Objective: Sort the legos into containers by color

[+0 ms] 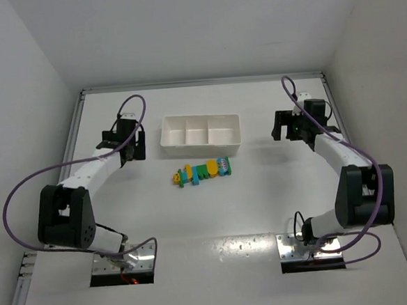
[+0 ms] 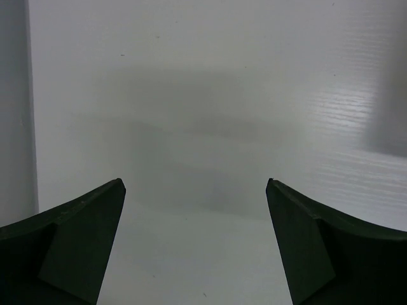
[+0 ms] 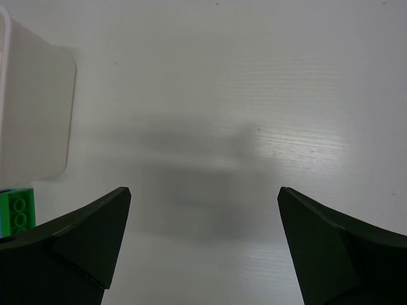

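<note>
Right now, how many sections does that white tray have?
3, side by side in the tray: left section, middle section, right section. None seems hidden. All look empty; the legos lie just in front of it.

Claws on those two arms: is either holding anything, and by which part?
Nothing. The left gripper and right gripper are open and empty; the legos lie on the table.

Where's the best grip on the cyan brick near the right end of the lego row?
Likely top-down with the right gripper, which is open, jaws spanning the cyan brick front to back. Its left side butts the yellow brick and its right side a green one, so only the near face and far face look free. The tray sits close behind, so keep the far jaw tight.
</note>
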